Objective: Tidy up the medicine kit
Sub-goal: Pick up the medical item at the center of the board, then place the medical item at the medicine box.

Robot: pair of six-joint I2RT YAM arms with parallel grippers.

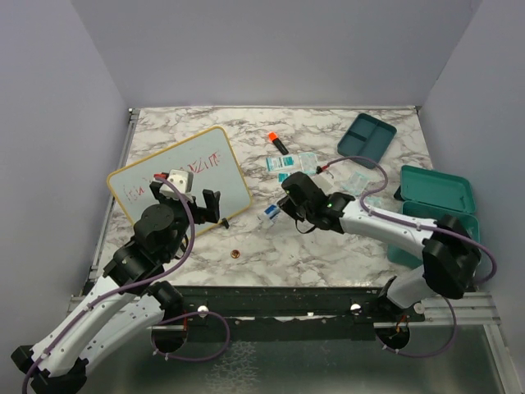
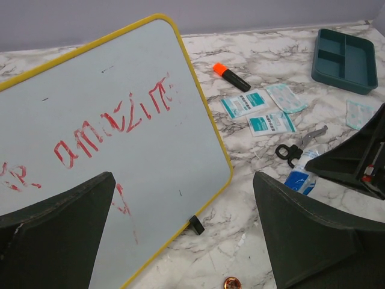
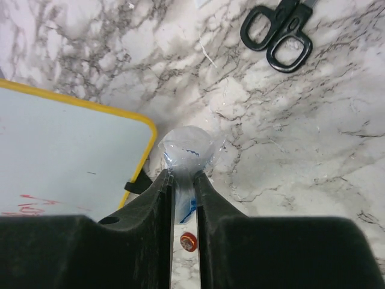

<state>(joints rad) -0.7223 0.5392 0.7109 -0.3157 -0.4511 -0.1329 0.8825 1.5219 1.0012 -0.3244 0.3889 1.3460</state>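
The medicine kit's teal case [image 1: 439, 190] lies open at the right edge, partly behind my right arm. Its divided tray [image 1: 367, 136] sits apart at the back right, also seen from the left wrist as the tray [image 2: 346, 60]. My right gripper [image 3: 183, 180] is shut on a clear-wrapped blue-and-white packet [image 3: 187, 147] near the table's middle; from above, the right gripper [image 1: 283, 209] holds the packet [image 1: 269, 213] low over the marble. My left gripper [image 2: 183, 177] hangs wide open over the whiteboard's corner, holding nothing.
A yellow-framed whiteboard [image 1: 180, 176] with red writing fills the left. An orange-capped marker [image 2: 231, 75], several teal sachets [image 2: 272, 123] and black scissors [image 3: 283, 33] lie behind the right gripper. A copper coin [image 1: 235, 254] lies near the front.
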